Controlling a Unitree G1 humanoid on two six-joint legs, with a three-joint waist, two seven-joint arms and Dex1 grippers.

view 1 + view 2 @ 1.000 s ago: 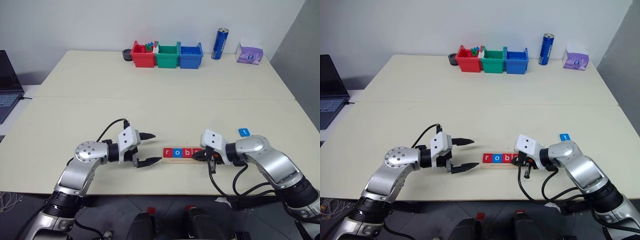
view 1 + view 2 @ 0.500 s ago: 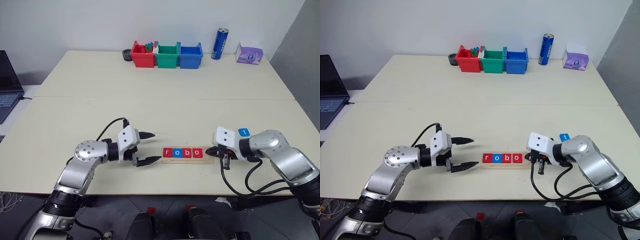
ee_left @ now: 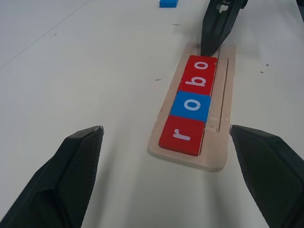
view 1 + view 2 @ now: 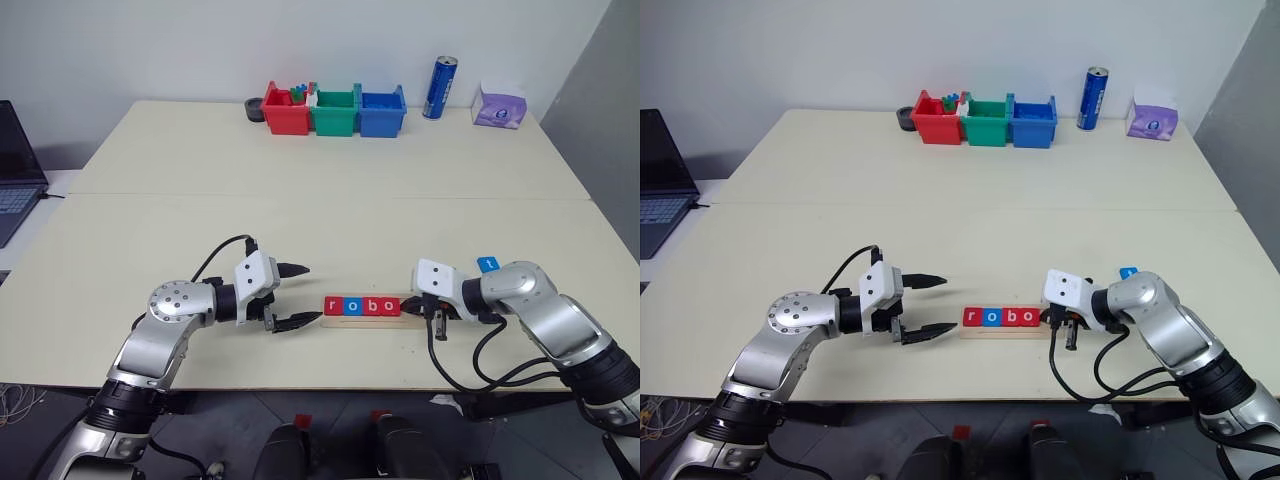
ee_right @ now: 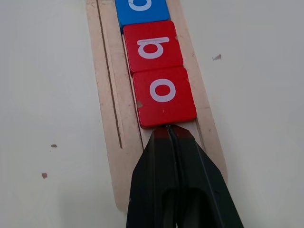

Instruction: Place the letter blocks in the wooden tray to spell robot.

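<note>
Near edge of the table: the wooden tray (image 4: 368,318) has four letter blocks (image 4: 361,306) in it reading r-o-b-o. The right gripper (image 5: 169,134), fingers pressed together, has its tip right against the last red o. The left gripper (image 4: 297,297) hangs spread wide just left of the tray. The blue t block (image 4: 487,264) lies a bit farther back on the right.
</note>
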